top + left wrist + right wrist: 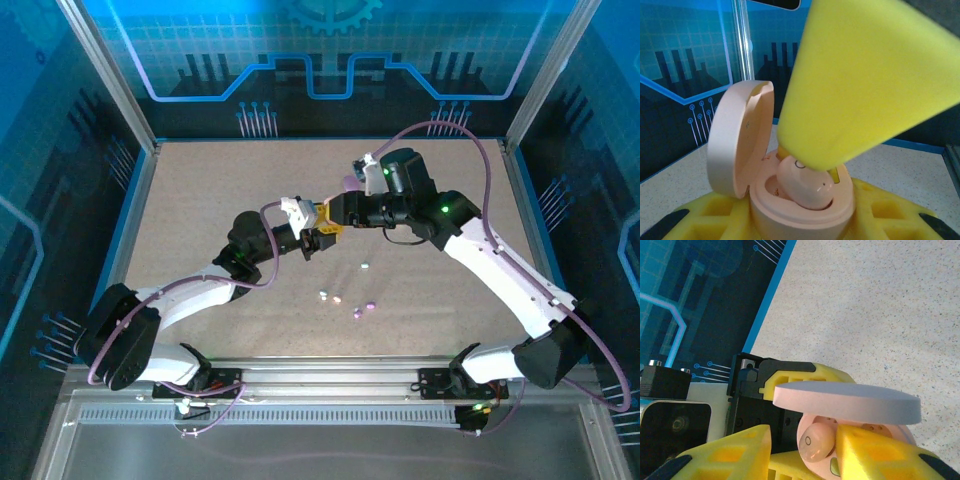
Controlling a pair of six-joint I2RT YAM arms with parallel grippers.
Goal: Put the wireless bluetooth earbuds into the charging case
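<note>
Pink case [805,215] in left fingers [705,220], right fingers [875,455] parted above (tilted).

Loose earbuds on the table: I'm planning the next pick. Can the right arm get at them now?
Probably yes, once free. The right gripper is busy at the pink case in the left gripper, but the loose earbuds lie on bare table nearer its base, nothing over them.

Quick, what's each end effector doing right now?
Left end effector: closed on the open pink charging case.
Right end effector: slightly open around the pink earbud in that case.
</note>
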